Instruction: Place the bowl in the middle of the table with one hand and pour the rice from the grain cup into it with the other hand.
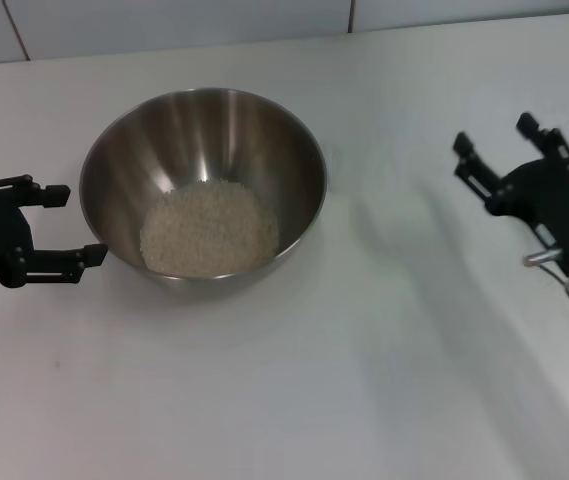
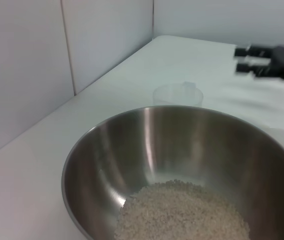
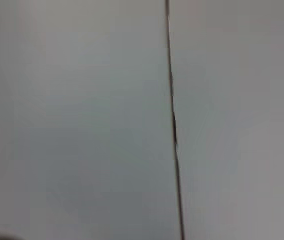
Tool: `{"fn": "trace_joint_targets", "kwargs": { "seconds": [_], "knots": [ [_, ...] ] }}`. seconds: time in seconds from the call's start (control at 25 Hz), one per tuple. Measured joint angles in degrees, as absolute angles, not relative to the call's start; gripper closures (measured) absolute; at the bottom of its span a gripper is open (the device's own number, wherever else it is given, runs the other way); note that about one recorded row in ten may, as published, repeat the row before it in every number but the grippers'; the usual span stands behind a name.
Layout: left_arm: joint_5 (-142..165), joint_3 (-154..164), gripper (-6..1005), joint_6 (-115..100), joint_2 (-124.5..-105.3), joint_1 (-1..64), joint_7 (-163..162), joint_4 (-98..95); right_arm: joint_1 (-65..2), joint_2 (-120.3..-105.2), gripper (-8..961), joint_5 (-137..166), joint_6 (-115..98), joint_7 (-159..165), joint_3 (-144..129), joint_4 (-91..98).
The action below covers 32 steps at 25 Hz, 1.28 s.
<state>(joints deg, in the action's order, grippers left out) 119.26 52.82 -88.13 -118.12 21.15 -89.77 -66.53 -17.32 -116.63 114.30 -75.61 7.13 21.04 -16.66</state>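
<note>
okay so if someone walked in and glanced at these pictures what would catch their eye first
The big shiny bowl on the white table, with a heap of rice in its bottom. The left gripper sits open just beside the bowl's left rim, the right gripper open and empty well off to the right. In the left wrist view the clear grain cup stands beyond the bowl.

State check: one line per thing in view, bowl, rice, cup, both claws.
bowl: upright on the table, holding rice.
rice: loose heap in the bowl's bottom.
grain cup: upright on the table beyond the bowl, looks empty; seen only in the left wrist view.
left claw: open, empty, beside the bowl's rim.
right claw: open, empty, off to the bowl's right.
</note>
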Motion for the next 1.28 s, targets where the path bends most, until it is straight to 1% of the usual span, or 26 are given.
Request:
{"fn": "trace_joint_targets", "kwargs": {
  "seconds": [0.08,0.12,0.16,0.2,0.24,0.32,0.4,0.48,0.52,0.56,0.64,0.72,0.76,0.92,1.12,1.28],
  "knots": [
    [119.3,52.8,135,-88.2,-118.07,21.1,-89.8,-66.5,-17.1,-114.75,127,118.9,-80.4,12.5,21.0,-15.9],
    [119.3,52.7,135,-88.3,-118.07,21.1,-89.7,-66.5,-18.3,-112.99,127,124.1,-86.1,19.8,21.0,-12.9],
    [119.3,52.7,135,-88.2,-118.07,21.1,-89.6,-66.5,-18.3,-112.99,127,124.1,-86.1,19.8,21.0,-12.9],
    [119.3,52.7,135,-88.2,-118.10,21.1,-89.5,-66.5,-19.4,-112.44,127,126.5,-89.4,23.7,21.0,-10.2],
    [119.3,52.7,135,-88.2,-118.15,21.1,-89.3,-66.5,-20.7,-112.13,127,128.2,-92.8,27.0,21.0,-7.3],
    [119.3,52.7,135,-88.1,-118.19,21.0,-89.0,-66.5,-24.3,-111.98,127,130.6,-99.7,35.7,20.8,0.6],
    [119.3,52.6,135,-88.1,-118.24,21.0,-88.8,-66.5,-28.5,-112.35,127,131.0,-103.9,43.1,19.5,9.1],
    [119.2,52.5,135,-88.1,-118.27,20.9,-88.7,-66.6,-32.9,-113.20,127,130.9,-105.4,50.4,15.9,18.6],
    [119.2,52.5,135,-88.1,-118.27,20.9,-88.7,-66.6,-36.8,-114.78,127,130.6,-105.5,55.7,11.4,27.7],
    [119.1,52.5,135,-88.2,-118.28,20.9,-88.8,-66.6,-36.8,-114.78,127,130.6,-105.5,55.7,11.4,27.7],
    [119.1,52.5,135,-88.2,-118.29,20.9,-88.9,-66.7,-40.6,-117.53,127,130.5,-104.5,61.3,4.6,38.5],
    [119.1,52.7,135,-88.2,-118.33,20.9,-89.1,-66.9,-43.0,-119.49,127,129.8,-102.7,69.5,-7.5,49.1],
    [119.0,52.7,135,-88.1,-118.34,21.0,-89.2,-67.0,-43.0,-119.49,127,129.8,-102.7,69.5,-7.5,49.1],
    [118.7,52.4,135,-88.2,-118.35,21.3,-89.4,-67.1,-42.7,-119.31,127,124.8,-100.4,80.2,-24.0,56.3],
    [118.8,52.5,135,-88.1,-118.33,21.3,-89.7,-67.1,-39.1,-119.28,126,124.0,-93.9,88.7,-43.3,65.0],
    [119.0,52.4,135,-88.1,-118.25,21.4,-89.8,-67.2,-38.7,-119.21,126,124.7,-92.6,90.0,-46.4,65.2]
  ]
}}
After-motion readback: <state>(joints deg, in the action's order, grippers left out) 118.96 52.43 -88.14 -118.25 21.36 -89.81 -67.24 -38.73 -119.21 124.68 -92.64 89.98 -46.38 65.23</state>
